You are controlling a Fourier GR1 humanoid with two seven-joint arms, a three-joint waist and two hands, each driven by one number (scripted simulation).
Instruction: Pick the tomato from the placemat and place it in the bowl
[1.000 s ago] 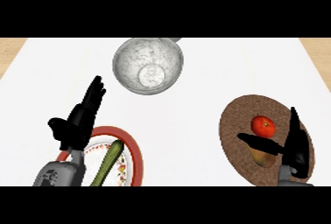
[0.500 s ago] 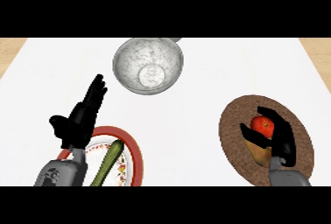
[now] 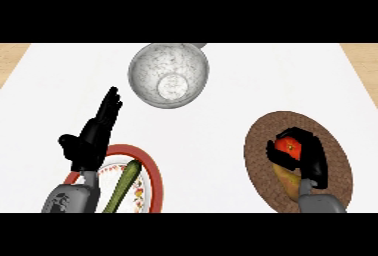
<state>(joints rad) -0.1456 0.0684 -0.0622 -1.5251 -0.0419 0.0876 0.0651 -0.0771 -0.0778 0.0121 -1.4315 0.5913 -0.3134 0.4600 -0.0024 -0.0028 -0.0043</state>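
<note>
A red tomato (image 3: 290,146) sits on the round brown placemat (image 3: 260,165) at the right. My right hand (image 3: 308,159) is curled round the tomato, fingers over its top and right side and the thumb at its left, so only part of it shows. A grey speckled bowl (image 3: 169,74) stands at the top centre, well away from that hand. Above the plate at the lower left, my left hand (image 3: 94,136) rests open with its fingers pointing up.
A red-rimmed patterned plate (image 3: 150,172) at the lower left holds a green cucumber-like vegetable (image 3: 124,183). A yellowish patch (image 3: 284,176) shows on the placemat below the tomato. The white counter runs between the placemat and the bowl, with wood at the far corners.
My right hand has gone from straight beside the tomato to curled round it. The left hand has barely shifted.
</note>
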